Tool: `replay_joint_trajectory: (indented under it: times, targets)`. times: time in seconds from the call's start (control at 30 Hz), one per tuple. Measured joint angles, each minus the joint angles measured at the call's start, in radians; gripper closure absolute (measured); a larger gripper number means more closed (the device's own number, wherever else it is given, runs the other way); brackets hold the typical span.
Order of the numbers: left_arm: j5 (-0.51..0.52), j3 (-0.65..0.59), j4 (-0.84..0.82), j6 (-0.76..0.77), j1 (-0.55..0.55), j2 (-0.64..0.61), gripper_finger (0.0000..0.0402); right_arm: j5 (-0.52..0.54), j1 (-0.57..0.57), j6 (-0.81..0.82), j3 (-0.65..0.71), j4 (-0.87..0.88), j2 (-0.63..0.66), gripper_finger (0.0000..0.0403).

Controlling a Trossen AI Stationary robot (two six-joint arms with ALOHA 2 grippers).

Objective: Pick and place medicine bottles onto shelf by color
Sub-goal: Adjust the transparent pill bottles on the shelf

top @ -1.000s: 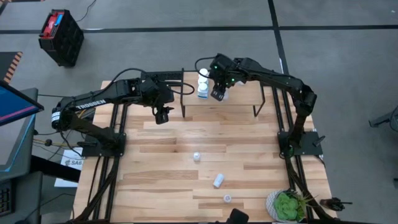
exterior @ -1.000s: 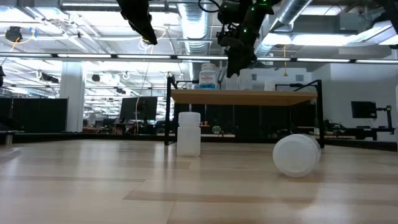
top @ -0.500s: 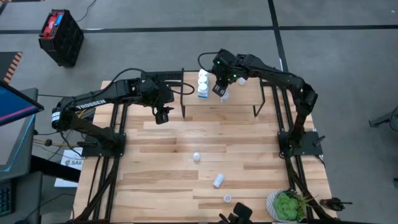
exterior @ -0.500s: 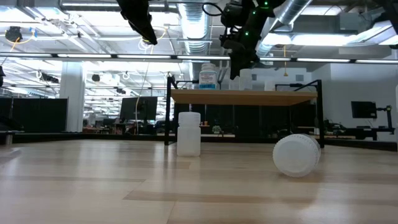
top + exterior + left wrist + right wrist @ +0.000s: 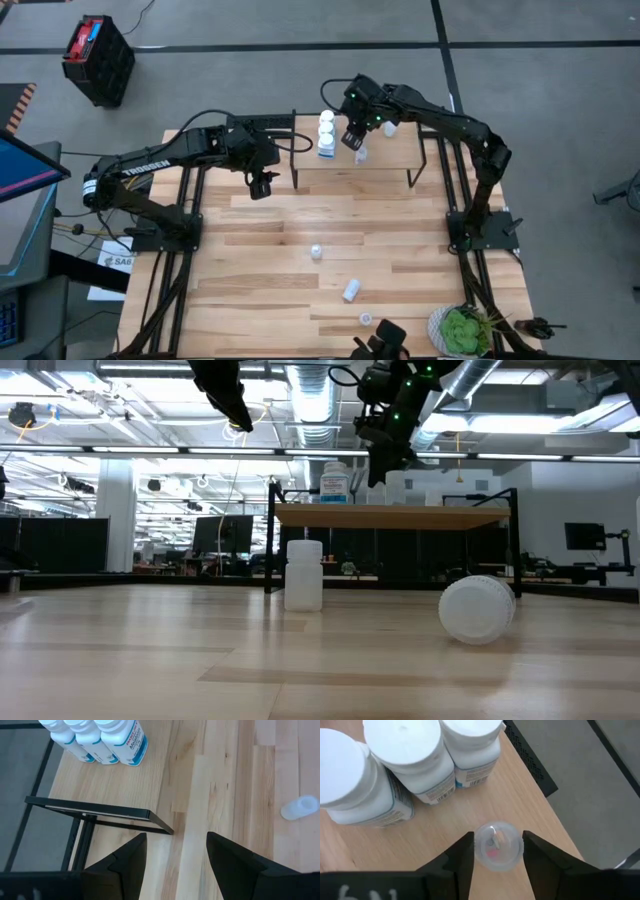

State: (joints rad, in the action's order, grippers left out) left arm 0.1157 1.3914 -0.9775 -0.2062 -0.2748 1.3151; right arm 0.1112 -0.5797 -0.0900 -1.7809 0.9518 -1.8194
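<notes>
Three white-capped, blue-labelled medicine bottles already stand on the small wooden black-legged shelf, the right gripper pinches a clear bottle beside them, the spread left gripper waits nearby, and three white bottles remain on the table below.

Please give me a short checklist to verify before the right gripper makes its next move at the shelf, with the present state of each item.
1. Right gripper is over the shelf: ok.
2. Clear small bottle sits between its fingers: ok.
3. Whether the fingers grip that bottle or have let go: cannot tell.
4. Three blue-labelled bottles stand upright, apart from the small bottle: ok.
5. Left gripper waits open, off the shelf: ok.
6. Bottles remain on the table: ok.
</notes>
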Motion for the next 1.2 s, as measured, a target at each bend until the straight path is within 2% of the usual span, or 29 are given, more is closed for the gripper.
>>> replay_joint_trajectory:
  times: [0.13,0.47,0.63,0.8,1.0,1.2]
  targets:
    - [0.0,0.0,0.0,0.0,0.0,0.0,0.0207,0.0,0.0,0.0,0.0,0.0,0.0,0.022]
    - [0.0,0.0,0.0,0.0,0.0,0.0,0.0207,0.0,0.0,-0.013,0.0,0.0,0.0,0.0164]
    - [0.0,0.0,0.0,0.0,0.0,0.0,0.0207,0.005,0.0,-0.016,0.0,-0.02,0.0,0.0159]
    - [0.0,0.0,-0.001,0.0,0.0,0.0,0.0207,0.005,0.002,-0.027,-0.058,-0.012,0.0,0.0159]
    - [0.0,0.0,0.0,0.0,0.0,0.0,0.0207,0.005,0.019,-0.004,-0.172,0.163,0.001,0.0159]
    - [0.0,0.0,0.0,0.0,0.0,0.0,0.0207,-0.005,0.077,0.011,-0.203,0.369,0.001,0.0159]
